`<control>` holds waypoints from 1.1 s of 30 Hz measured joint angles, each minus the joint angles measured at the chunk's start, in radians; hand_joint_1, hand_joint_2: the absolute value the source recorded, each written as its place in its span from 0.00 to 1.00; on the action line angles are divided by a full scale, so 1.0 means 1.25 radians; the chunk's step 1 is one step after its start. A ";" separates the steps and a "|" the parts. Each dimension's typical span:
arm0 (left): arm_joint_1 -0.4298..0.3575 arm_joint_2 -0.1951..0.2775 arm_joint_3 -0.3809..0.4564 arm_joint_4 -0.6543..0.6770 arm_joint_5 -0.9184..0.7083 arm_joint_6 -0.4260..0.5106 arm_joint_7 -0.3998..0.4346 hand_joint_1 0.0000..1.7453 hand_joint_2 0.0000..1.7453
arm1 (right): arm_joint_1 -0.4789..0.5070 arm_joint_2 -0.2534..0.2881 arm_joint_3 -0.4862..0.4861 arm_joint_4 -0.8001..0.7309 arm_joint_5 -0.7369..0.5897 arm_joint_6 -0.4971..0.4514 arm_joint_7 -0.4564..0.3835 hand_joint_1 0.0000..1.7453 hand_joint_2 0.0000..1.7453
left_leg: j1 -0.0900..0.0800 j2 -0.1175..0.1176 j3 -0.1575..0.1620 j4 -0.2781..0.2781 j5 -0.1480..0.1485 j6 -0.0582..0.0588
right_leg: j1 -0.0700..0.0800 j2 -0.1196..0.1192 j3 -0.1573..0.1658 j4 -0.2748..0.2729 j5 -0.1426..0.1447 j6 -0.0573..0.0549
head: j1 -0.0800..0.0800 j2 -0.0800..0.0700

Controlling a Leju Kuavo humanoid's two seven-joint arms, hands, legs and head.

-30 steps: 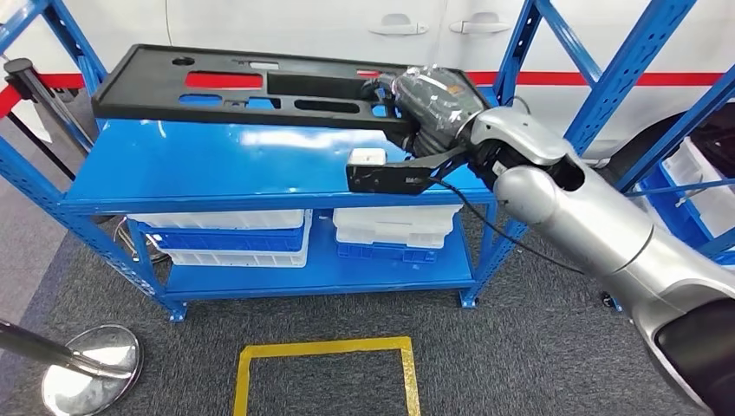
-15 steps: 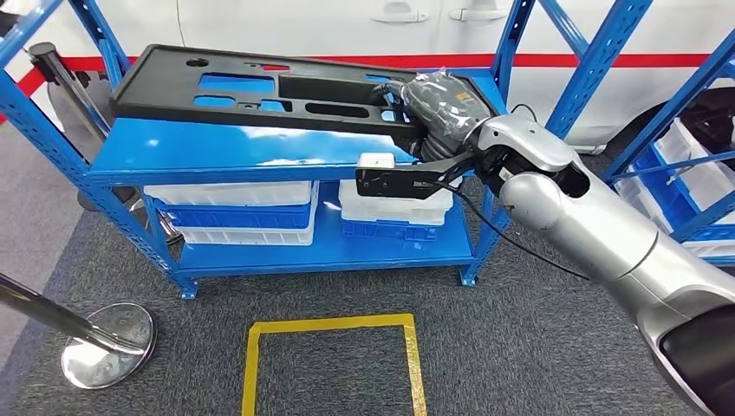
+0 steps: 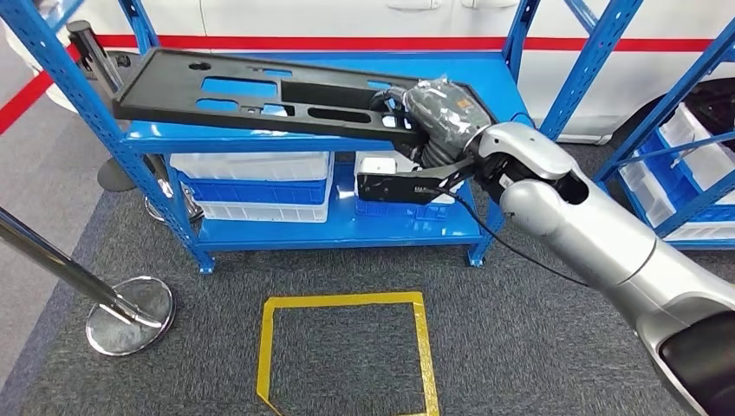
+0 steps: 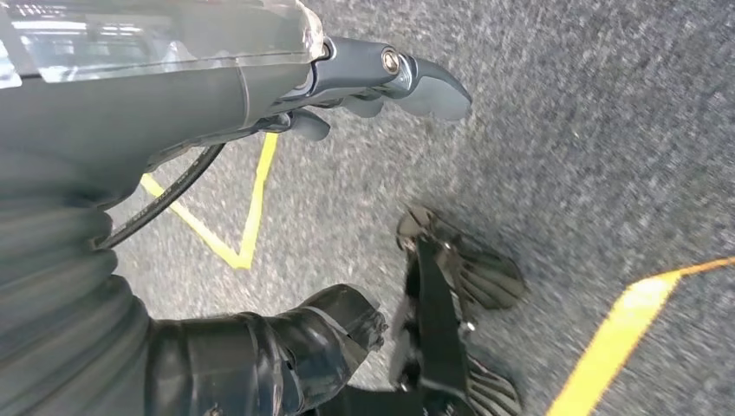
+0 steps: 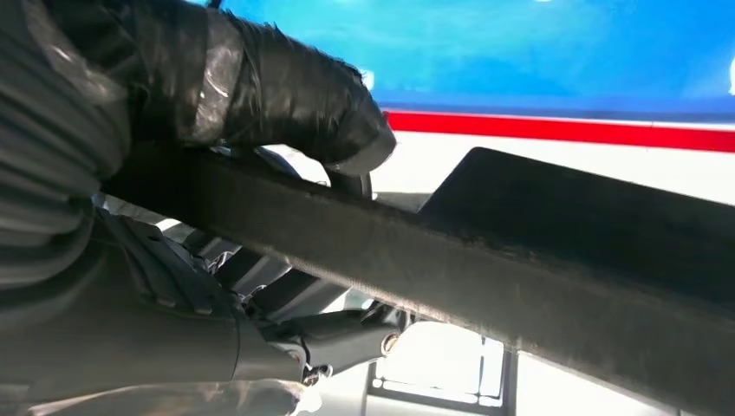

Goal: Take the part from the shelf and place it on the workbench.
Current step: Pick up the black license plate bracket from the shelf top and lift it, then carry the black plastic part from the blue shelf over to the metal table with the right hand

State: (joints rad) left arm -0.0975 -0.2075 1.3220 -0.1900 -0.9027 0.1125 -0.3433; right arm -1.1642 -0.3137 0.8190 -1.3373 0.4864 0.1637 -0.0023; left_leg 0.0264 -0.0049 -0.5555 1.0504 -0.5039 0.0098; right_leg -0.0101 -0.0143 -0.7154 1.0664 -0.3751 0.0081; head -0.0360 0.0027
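Right hand (image 3: 438, 113) grips black part (image 3: 260, 87) above shelf (image 3: 347, 230)

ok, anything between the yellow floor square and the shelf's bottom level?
No. In the head view just bare grey carpet separates the yellow square from the shelf.

No legible text, label or number — anywhere.

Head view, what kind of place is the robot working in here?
Probably a factory or warehouse parts area: blue steel shelving holding white and blue bins, yellow floor marking on grey carpet, and a long black part in the right hand.
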 joint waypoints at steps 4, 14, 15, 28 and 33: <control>0.001 0.001 0.000 0.000 -0.001 -0.001 0.003 0.00 1.00 | 0.008 -0.002 0.000 0.000 0.001 0.000 0.001 1.00 1.00 | -0.003 0.004 -0.042 0.000 0.037 0.019 | -0.003 0.004 -0.034 0.155 -0.146 0.010 | 0.000 0.000; 0.000 -0.001 0.000 0.000 -0.001 -0.001 0.008 0.00 1.00 | 0.013 0.000 0.000 0.002 0.002 0.000 0.002 1.00 1.00 | -0.001 0.003 -0.103 -0.019 0.114 -0.006 | 0.018 0.012 0.161 -0.046 -0.105 -0.028 | 0.000 0.000; 0.000 0.000 0.000 0.000 -0.002 -0.001 0.008 0.00 1.00 | 0.013 0.001 0.000 0.002 0.002 0.000 0.001 1.00 1.00 | -0.002 0.002 -0.106 -0.020 0.108 -0.010 | 0.016 0.010 0.159 -0.055 -0.091 -0.031 | 0.000 0.000; 0.001 0.007 -0.001 0.000 -0.005 0.001 0.010 0.00 1.00 | 0.014 0.008 0.000 0.003 0.004 0.002 0.003 1.00 1.00 | -0.003 -0.002 -0.012 0.010 0.004 -0.023 | 0.008 -0.001 0.039 0.002 -0.028 -0.016 | 0.000 0.000; 0.000 0.007 -0.001 0.000 -0.006 0.001 0.009 0.00 1.00 | 0.016 0.005 0.000 0.006 0.008 0.001 0.010 1.00 1.00 | -0.001 0.006 -0.046 0.001 0.041 0.012 | 0.001 0.006 0.010 0.074 -0.115 0.005 | 0.000 0.000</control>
State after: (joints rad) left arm -0.0969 -0.1987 1.3210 -0.1900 -0.9103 0.1141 -0.3326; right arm -1.1448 -0.3076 0.8190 -1.3299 0.4969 0.1645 0.0101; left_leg 0.0254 0.0020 -0.6133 1.0516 -0.4520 0.0245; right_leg -0.0094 -0.0067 -0.7028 1.1589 -0.5194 0.0143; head -0.0357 0.0026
